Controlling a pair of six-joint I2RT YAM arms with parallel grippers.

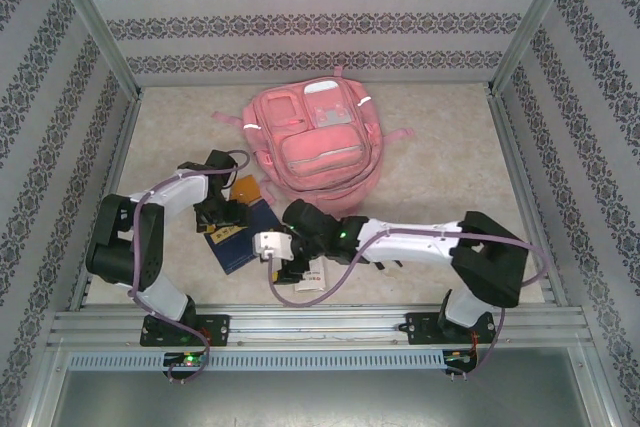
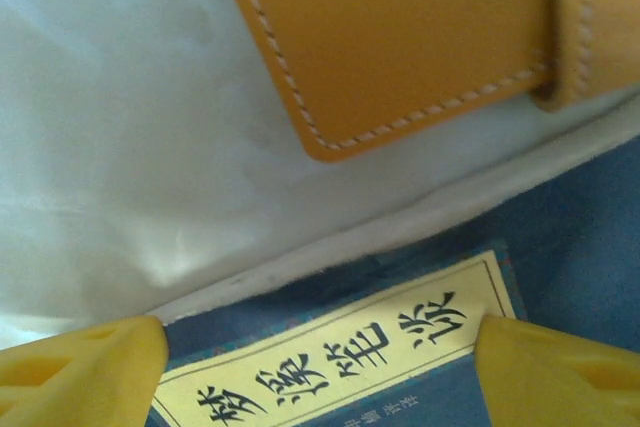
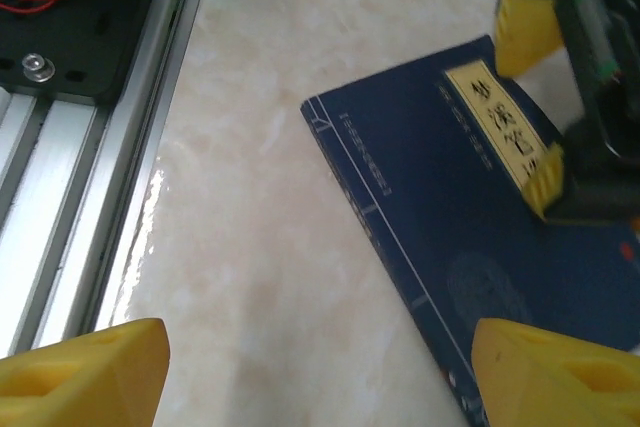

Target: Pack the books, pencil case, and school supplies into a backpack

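Note:
The pink backpack (image 1: 310, 142) lies flat at the back middle of the table. In front of it the navy booklet (image 1: 240, 239) lies on the table, its yellow label (image 2: 340, 352) facing up. My left gripper (image 1: 215, 210) hovers open just over the label end of the booklet (image 2: 570, 247), one yellow fingertip (image 2: 85, 367) on each side and nothing held. My right gripper (image 3: 315, 377) is open well above bare table, beside the booklet's (image 3: 470, 217) near long edge. The left gripper (image 3: 533, 107) stands over the far end of the booklet. The white pencil case (image 1: 308, 282) lies partly under the right arm.
An orange-brown stitched leather piece (image 2: 400, 37) lies just beyond the booklet, by the backpack's left corner (image 1: 244, 187). The metal rail (image 3: 90, 177) and arm bases run along the near edge. Patterned walls close in the table on three sides.

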